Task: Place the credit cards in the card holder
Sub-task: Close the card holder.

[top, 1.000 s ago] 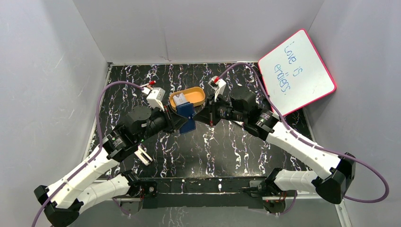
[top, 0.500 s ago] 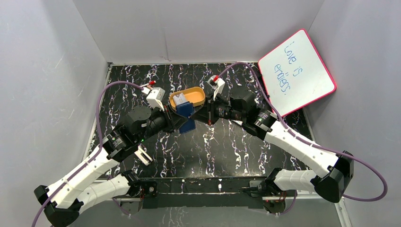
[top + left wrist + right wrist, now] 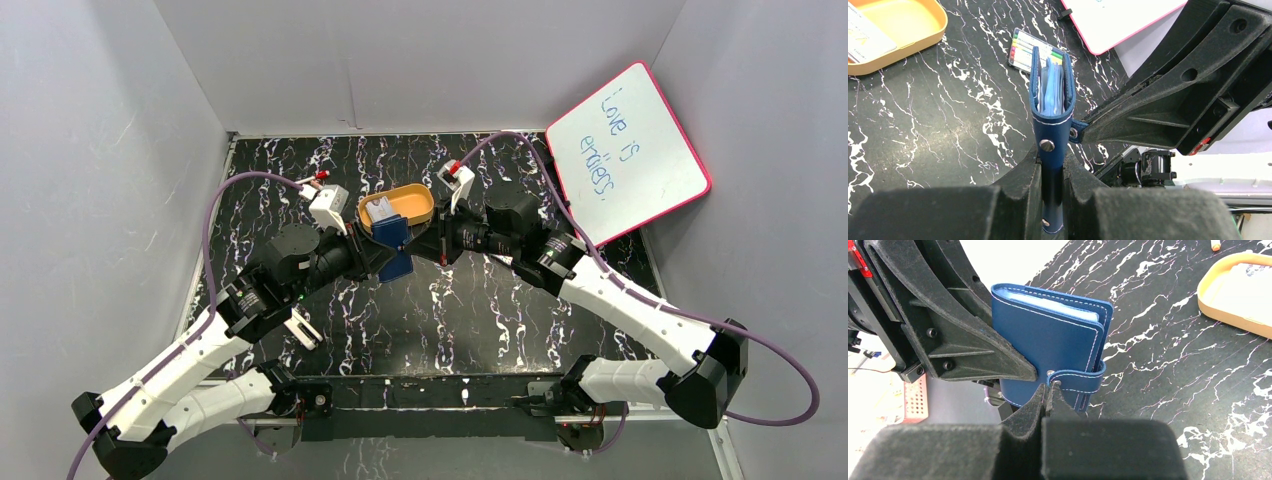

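Observation:
The dark navy card holder (image 3: 394, 243) hangs folded above the table between my two arms. My left gripper (image 3: 1052, 167) is shut on its lower spine edge, and lighter blue inner slots (image 3: 1053, 90) show at its upper end. My right gripper (image 3: 1049, 387) is shut, its tips pinching the end of the snap tab (image 3: 1079, 381) that wraps round the card holder (image 3: 1048, 340). A pale credit card (image 3: 378, 210) lies in the orange tray (image 3: 415, 205) just behind, with its corner (image 3: 863, 37) showing in the left wrist view.
A striped pack of coloured markers (image 3: 1023, 47) lies on the black marble table beyond the card holder. A pink-framed whiteboard (image 3: 628, 150) leans in the back right corner. Grey walls enclose the table on three sides.

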